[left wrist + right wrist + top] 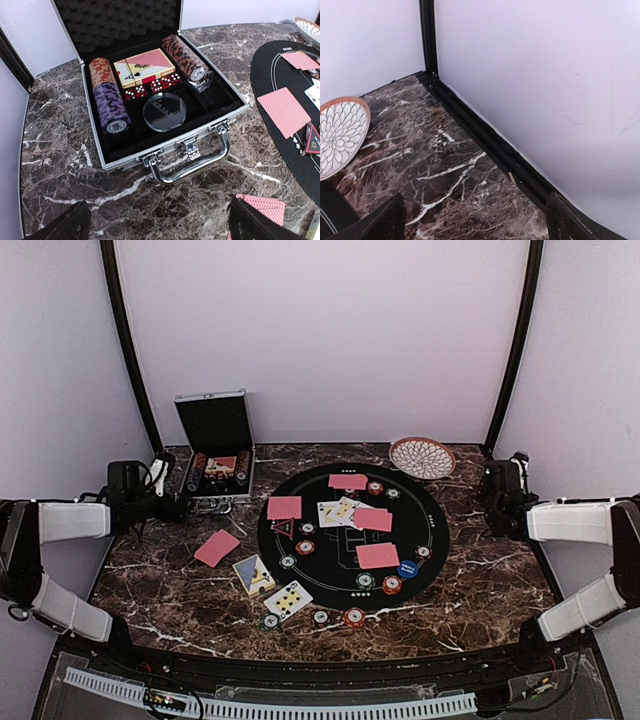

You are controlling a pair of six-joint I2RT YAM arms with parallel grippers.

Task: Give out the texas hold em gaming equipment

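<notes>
Marble bench (480, 590) bore chip rows (111, 102) in the case (95, 127), lengthwise ahead of the released left hand (162, 225); right hand (497, 495) released, farther

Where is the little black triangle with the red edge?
In the top view, the triangle marker lies on the left part of the round black mat, right beside a face-down red card, on the card's side nearer the robot.
</notes>
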